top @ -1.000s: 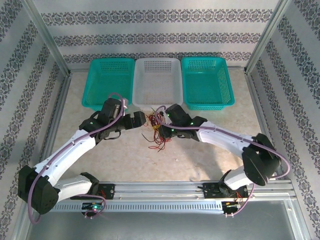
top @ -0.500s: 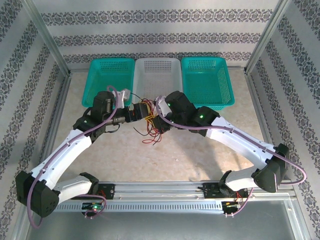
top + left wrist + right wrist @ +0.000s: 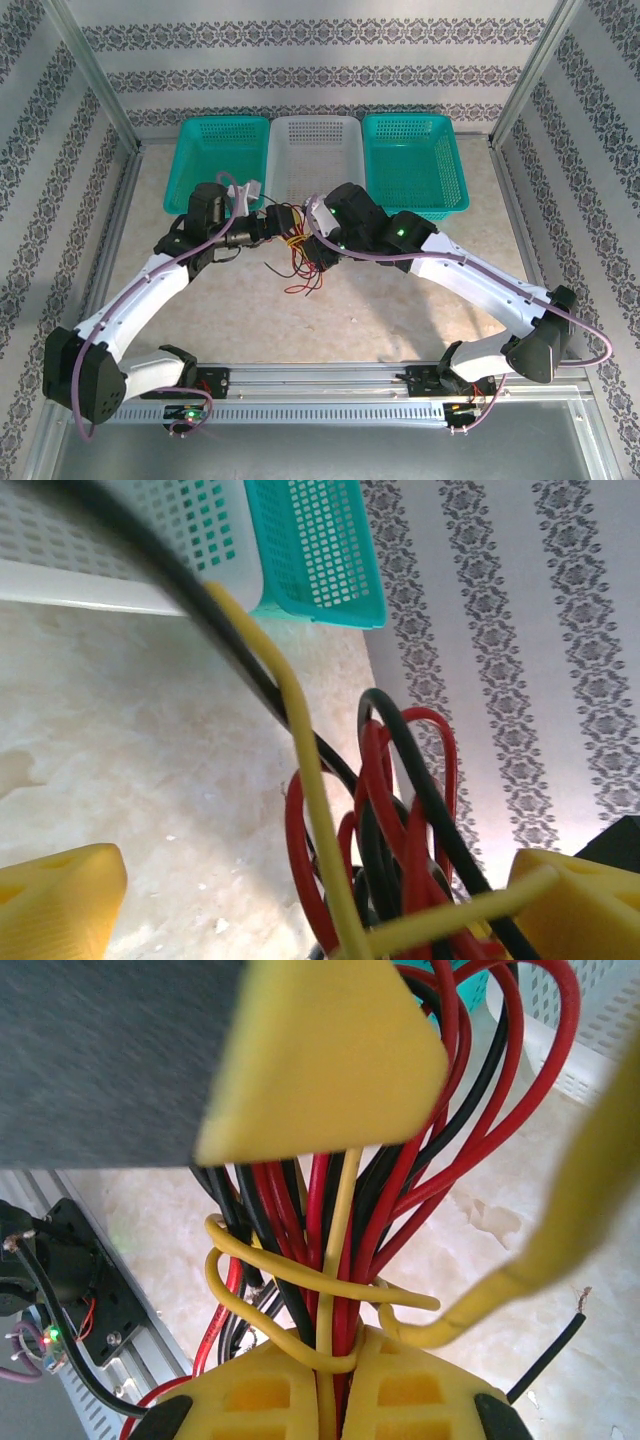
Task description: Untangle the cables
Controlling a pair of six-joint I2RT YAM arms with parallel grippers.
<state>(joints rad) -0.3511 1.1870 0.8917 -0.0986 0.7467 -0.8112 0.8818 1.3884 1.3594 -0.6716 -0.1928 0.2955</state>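
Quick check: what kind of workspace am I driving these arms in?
Likely a lab test cell: silver aluminium frame posts, patterned grey-striped wallpaper panels, a slotted metal mounting rail along the near edge.

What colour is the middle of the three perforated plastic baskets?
White: the middle basket, best in the top external view.

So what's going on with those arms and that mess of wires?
The robot is trying to untangle a bunch of thin red, black and yellow cables. The right gripper is shut on the bunch. The left gripper is open beside it, with some wires running between its fingers but not clamped.
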